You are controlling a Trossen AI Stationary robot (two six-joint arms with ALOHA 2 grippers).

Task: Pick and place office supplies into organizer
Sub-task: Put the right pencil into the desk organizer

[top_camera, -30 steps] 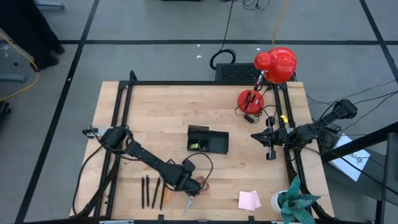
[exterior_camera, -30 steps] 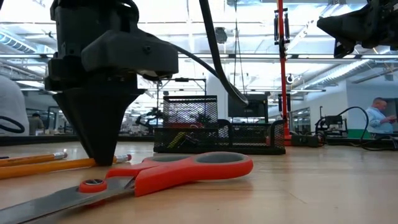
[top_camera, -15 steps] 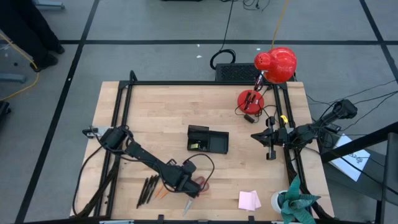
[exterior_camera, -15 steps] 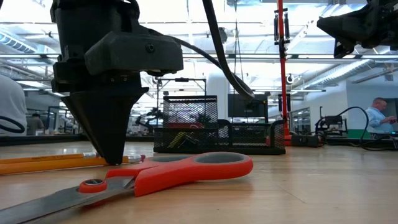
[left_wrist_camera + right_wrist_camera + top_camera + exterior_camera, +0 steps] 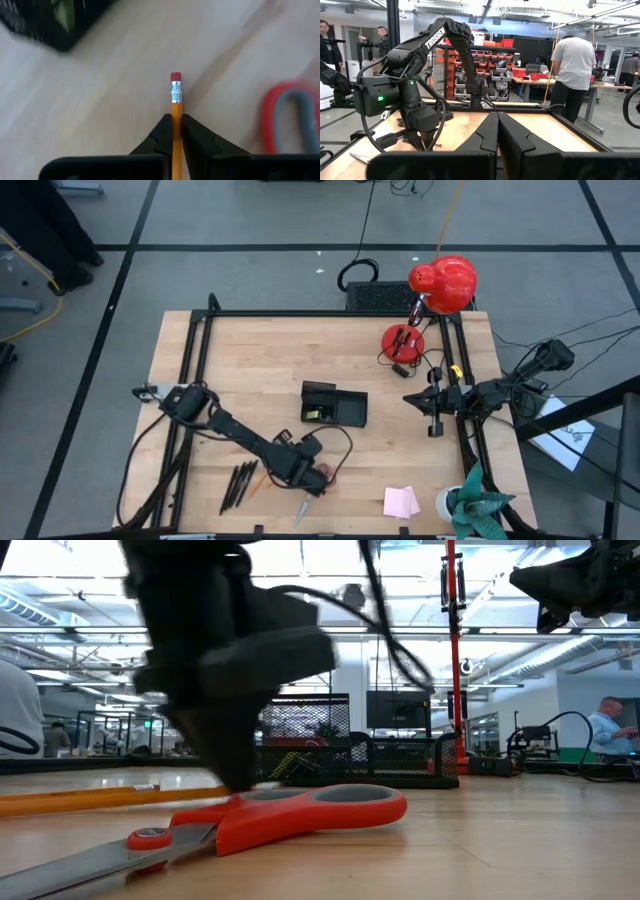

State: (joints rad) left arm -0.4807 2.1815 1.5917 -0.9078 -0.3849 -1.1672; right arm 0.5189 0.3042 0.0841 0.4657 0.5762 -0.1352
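My left gripper (image 5: pixel 298 472) stands near the table's front edge, pointing steeply down and shut on an orange pencil (image 5: pixel 175 102). In the low view that pencil (image 5: pixel 100 799) runs off to the picture's left from the blurred gripper (image 5: pixel 235 780). Black pens (image 5: pixel 238 483) lie slanted on the wood just left of the gripper. The red-handled scissors (image 5: pixel 311 496) lie flat right beside it. The black organizer (image 5: pixel 335 406) sits mid-table, and a pink pad (image 5: pixel 401 501) lies at the front right. My right gripper (image 5: pixel 496 131) is shut, held up at the right edge (image 5: pixel 412 397). My left gripper pinches the pencil between its two fingers just behind the metal band at its eraser end (image 5: pixel 175 116). The eraser (image 5: pixel 175 77) pokes out past the fingertips. The fingers come from above, slanting down. The pencil stays low and nearly level, its long part (image 5: pixel 100 799) trailing along the table.
A white pot (image 5: pixel 447 502) and a green thing (image 5: pixel 480 508) sit at the front right corner. A red lamp (image 5: pixel 442 283) with its round base (image 5: pixel 403 340) stands at the back right. Bare wood lies between the scissors and the organizer.
My left gripper has turned and moved a little toward the table's right. The pencil has come along by its eraser end. The pens and pencils, which lay side by side pointing front to back, now lie slanted and bunched.
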